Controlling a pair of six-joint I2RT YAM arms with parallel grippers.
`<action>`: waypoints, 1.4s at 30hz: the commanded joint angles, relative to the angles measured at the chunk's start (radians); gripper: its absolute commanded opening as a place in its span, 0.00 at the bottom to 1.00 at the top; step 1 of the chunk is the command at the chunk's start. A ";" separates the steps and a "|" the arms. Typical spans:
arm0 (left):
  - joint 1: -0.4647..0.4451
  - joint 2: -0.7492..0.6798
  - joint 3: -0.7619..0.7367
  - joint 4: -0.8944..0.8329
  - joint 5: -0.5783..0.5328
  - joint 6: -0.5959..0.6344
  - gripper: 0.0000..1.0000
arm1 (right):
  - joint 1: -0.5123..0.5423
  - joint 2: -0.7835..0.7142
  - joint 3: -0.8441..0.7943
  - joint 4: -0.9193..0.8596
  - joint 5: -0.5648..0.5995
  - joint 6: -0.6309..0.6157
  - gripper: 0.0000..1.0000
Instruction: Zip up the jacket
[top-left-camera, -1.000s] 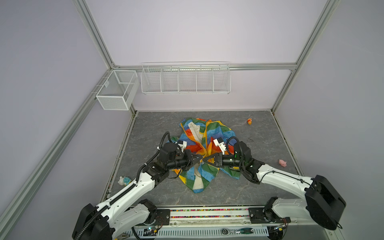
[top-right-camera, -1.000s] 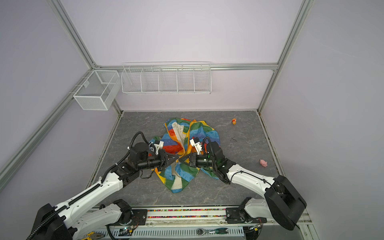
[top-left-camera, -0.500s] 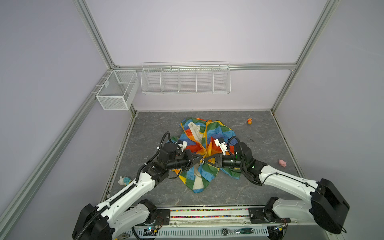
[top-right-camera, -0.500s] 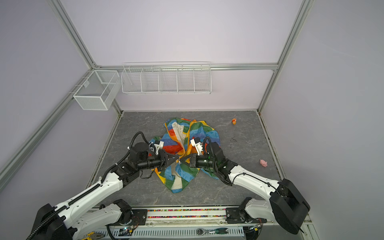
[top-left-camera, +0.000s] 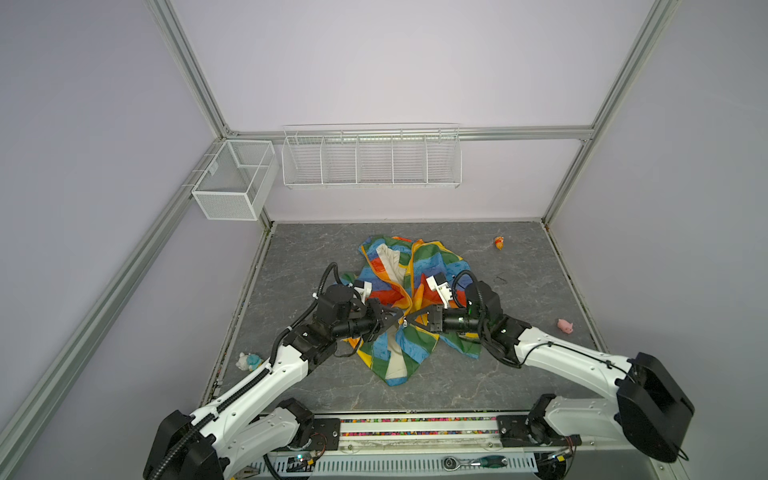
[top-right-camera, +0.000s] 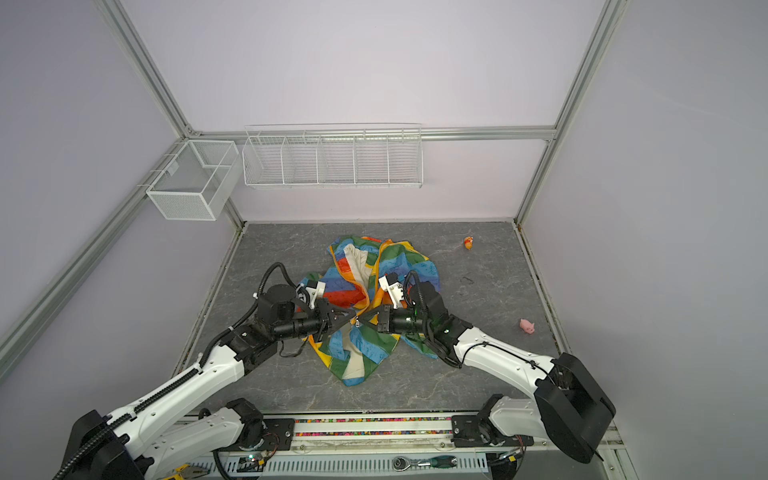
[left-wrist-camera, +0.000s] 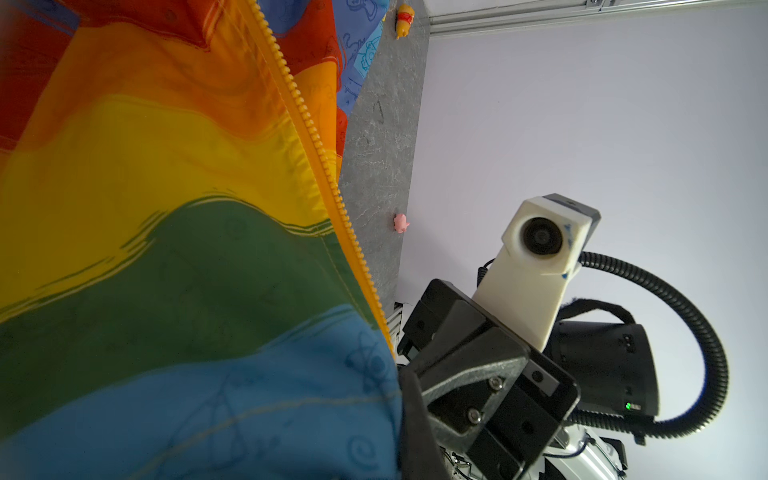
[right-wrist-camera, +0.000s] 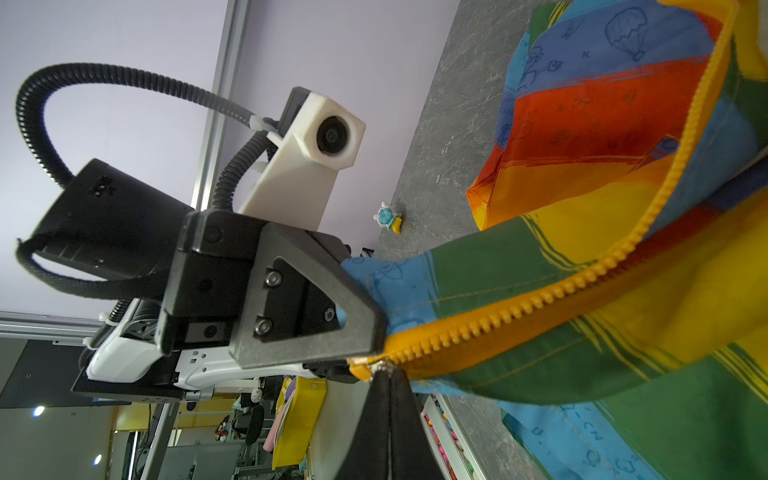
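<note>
The rainbow-striped jacket (top-left-camera: 415, 266) (top-right-camera: 390, 266) lies crumpled mid-table, its near part lifted between both arms. My left gripper (top-left-camera: 398, 321) (top-right-camera: 351, 321) is shut on the blue hem fabric beside the orange-yellow zipper; in the left wrist view the cloth (left-wrist-camera: 166, 249) covers most of that gripper (left-wrist-camera: 401, 415). My right gripper (top-left-camera: 409, 322) (top-right-camera: 360, 321) (right-wrist-camera: 384, 370) is shut on the small metal piece at the zipper's lower end (right-wrist-camera: 379, 365). The zipper teeth (right-wrist-camera: 540, 299) run up from there. Both gripper tips nearly touch.
A pink pig toy (top-left-camera: 565, 325) sits at the right and an orange toy (top-left-camera: 499, 242) at the back right. A blue-white toy (top-left-camera: 248, 360) lies by the left edge. A wire rack (top-left-camera: 371, 156) and a mesh box (top-left-camera: 232, 183) hang on the back walls.
My right gripper is in about the same place as before, and the tips are still close together at the zipper's lower end. The left arm has barely moved.
</note>
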 joint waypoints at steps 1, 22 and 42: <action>-0.018 -0.025 0.049 0.038 0.079 0.013 0.00 | 0.006 -0.017 -0.020 -0.019 0.072 -0.019 0.06; -0.018 -0.048 0.014 0.064 0.082 0.016 0.00 | -0.043 0.034 -0.026 -0.072 0.081 -0.015 0.13; -0.019 -0.012 -0.028 0.331 0.079 0.008 0.00 | -0.057 -0.170 -0.061 0.025 0.081 0.217 0.66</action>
